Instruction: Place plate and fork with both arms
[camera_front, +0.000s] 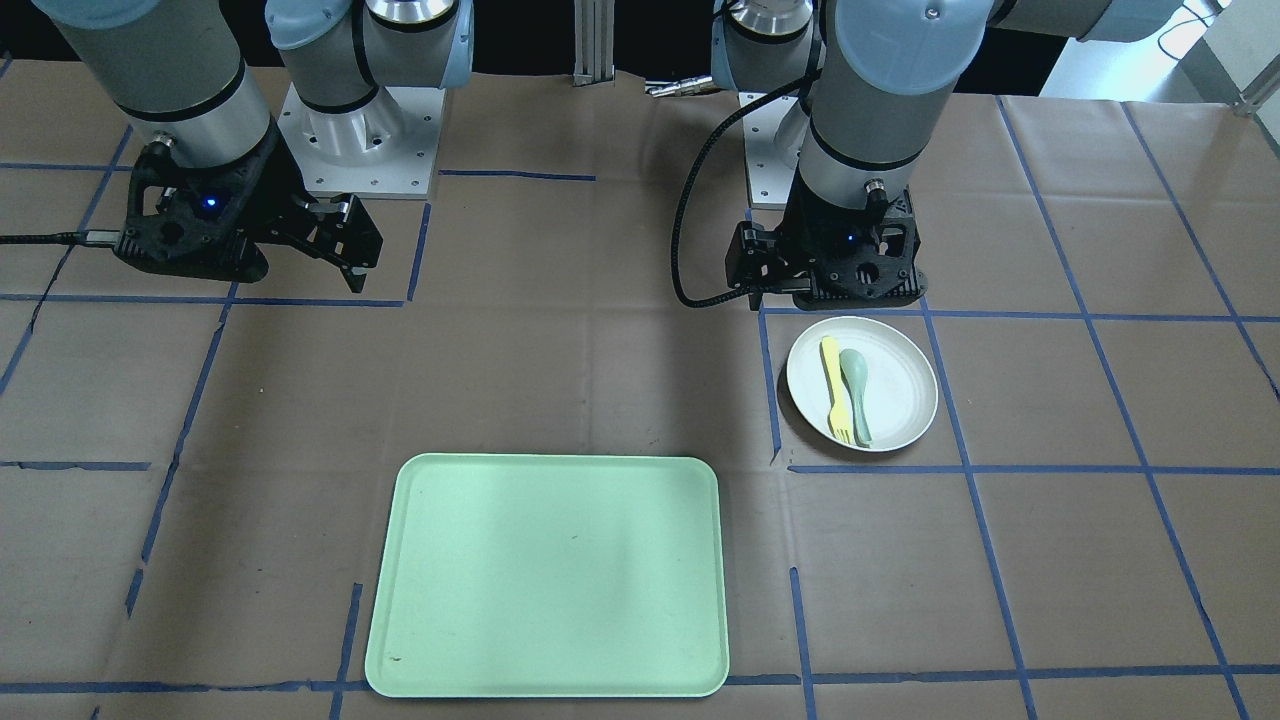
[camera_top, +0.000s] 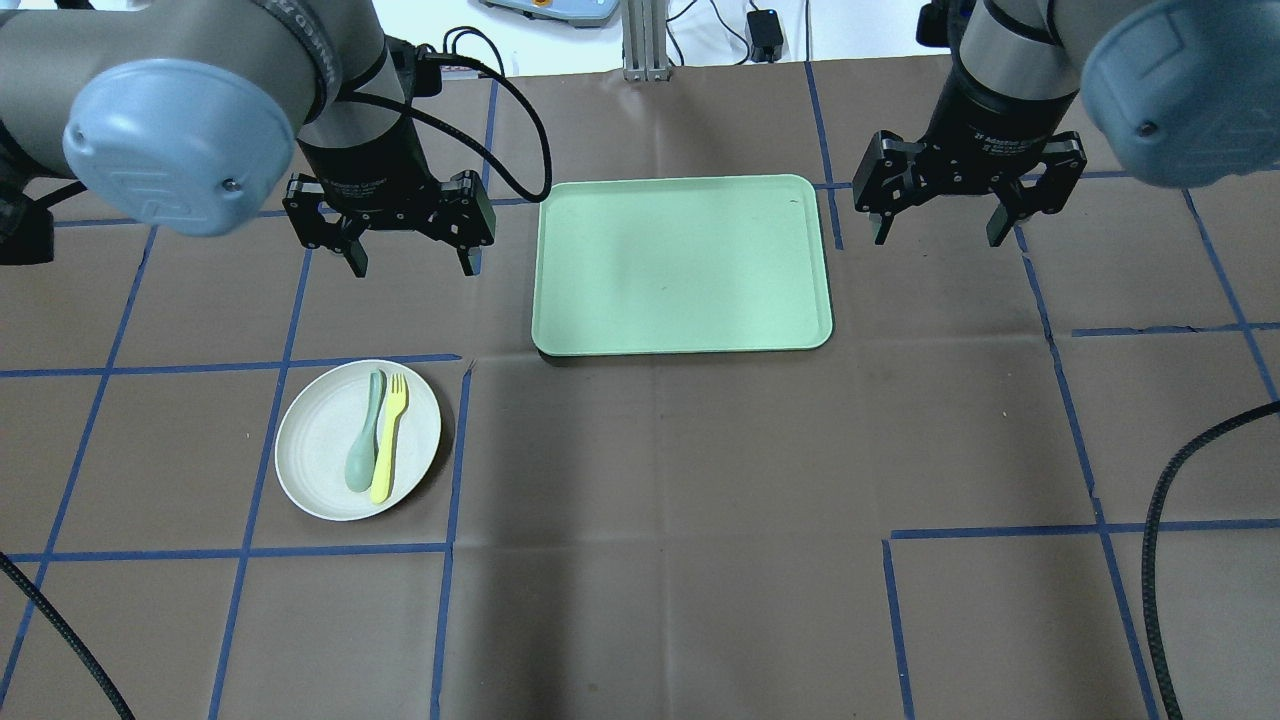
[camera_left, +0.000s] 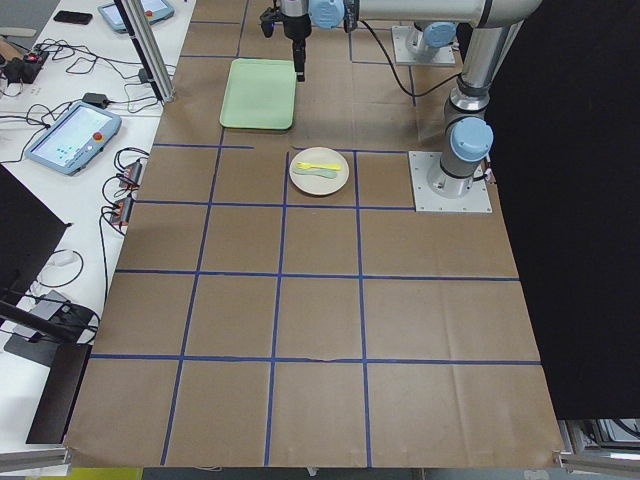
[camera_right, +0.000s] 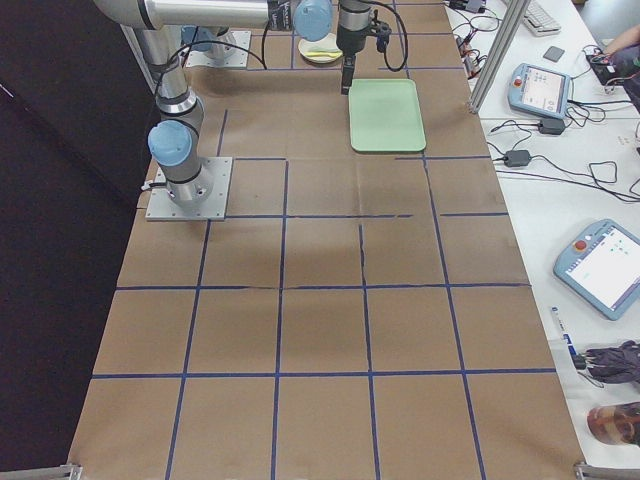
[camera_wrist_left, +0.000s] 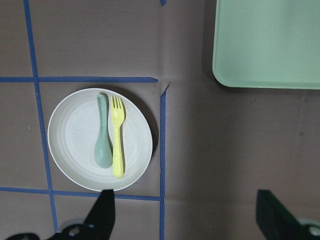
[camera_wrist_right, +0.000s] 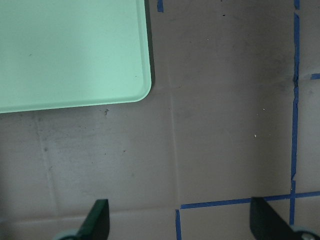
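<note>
plate sat flat on the table, left side, on the near half, inside one square of the blue tape lines. its far-right rim came close to that square's taped corner.

fork lay in the plate, right of centre, tines pointing far, handle end toward the near rim. spoon lay in the same plate just left of the fork, bowl at the near end, handle pointing far. the two ran nearly parallel and very close; could not tell whether they touched. neither reached past the rim.

left gripper hung above the table on the far side of the plate, apart from it, pointing down. fingers spread wide, nothing between them. its wrist camera looked straight down on plate, fork and spoon, with both fingertips showing at the bottom edge of that view, clear of the plate.

tray lay flat near the table's middle, further out than the plate and to its right, well apart from it. nothing lay on it.

right gripper hung just right of the tray's far-right corner, pointing down, off the table. fingers spread, nothing held. its wrist view caught one tray corner and bare brown table crossed by tape.
</note>
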